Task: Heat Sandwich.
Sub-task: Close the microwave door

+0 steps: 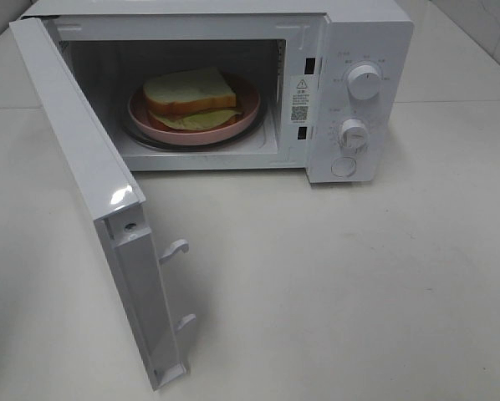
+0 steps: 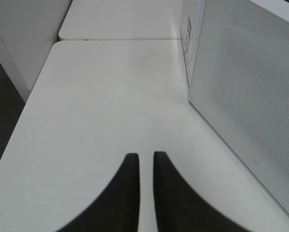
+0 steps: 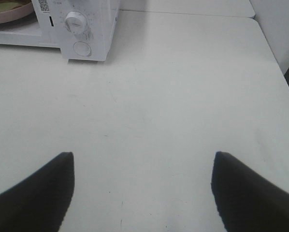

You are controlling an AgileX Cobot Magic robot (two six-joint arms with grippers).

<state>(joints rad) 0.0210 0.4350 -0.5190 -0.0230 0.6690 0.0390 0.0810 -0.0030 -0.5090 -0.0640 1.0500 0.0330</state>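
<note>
The sandwich [image 1: 189, 93], pale bread with a green leaf sticking out, lies on a round pink plate [image 1: 246, 111] inside the white microwave [image 1: 367, 33]. The microwave door [image 1: 91, 175] stands wide open towards the front left. Neither gripper shows in the exterior high view. My left gripper [image 2: 146, 159] is shut and empty above the white table, beside the door's outer face [image 2: 251, 92]. My right gripper [image 3: 143, 162] is open and empty above the table, in front of the microwave's dial panel [image 3: 79, 26]. A sliver of the plate [image 3: 9, 12] shows in the right wrist view.
Two white dials [image 1: 364, 81] and a round button [image 1: 344, 166] are on the microwave's right panel. Two latch hooks [image 1: 176, 248] stick out of the door's edge. The white table [image 1: 334, 284] stretches in front of and to the right of the microwave. The table's left edge [image 2: 23, 116] drops to a dark floor.
</note>
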